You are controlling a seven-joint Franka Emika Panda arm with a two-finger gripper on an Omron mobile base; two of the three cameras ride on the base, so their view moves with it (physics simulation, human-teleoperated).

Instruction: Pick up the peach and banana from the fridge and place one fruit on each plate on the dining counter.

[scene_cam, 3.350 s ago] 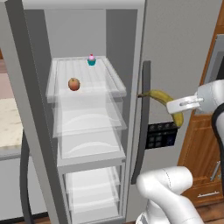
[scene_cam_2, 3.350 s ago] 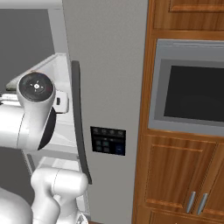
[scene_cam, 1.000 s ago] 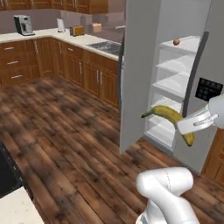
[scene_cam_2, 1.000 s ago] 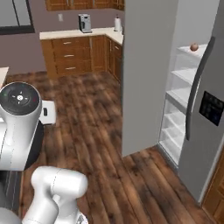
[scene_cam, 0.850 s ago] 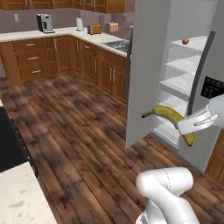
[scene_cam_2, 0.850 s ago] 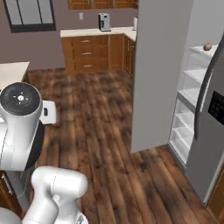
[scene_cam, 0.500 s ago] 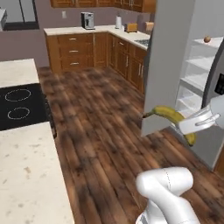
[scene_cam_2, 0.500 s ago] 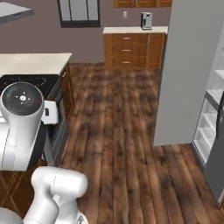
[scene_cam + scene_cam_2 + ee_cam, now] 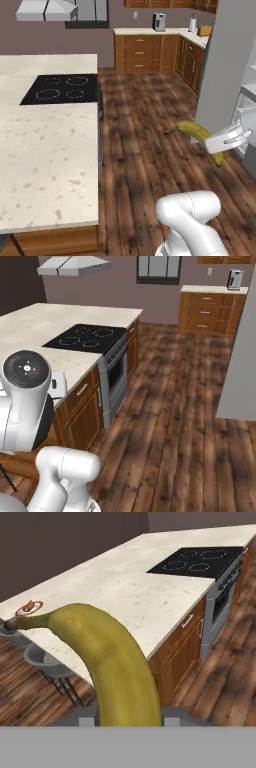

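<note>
The gripper point(image 9: 223, 143) is clamped on the banana point(image 9: 196, 135), carried in mid-air over the wooden floor point(image 9: 145, 130) beside the fridge point(image 9: 225, 65). The fruit's long axis runs out ahead of the hand, stem end leading. In the hand view, the dining counter point(image 9: 125, 587) lies ahead and below, and one red-rimmed plate point(image 9: 29, 607) sits near its stool-side edge, just beyond the banana's stem tip; the carry likely has to cross to the counter to reach it.
</note>
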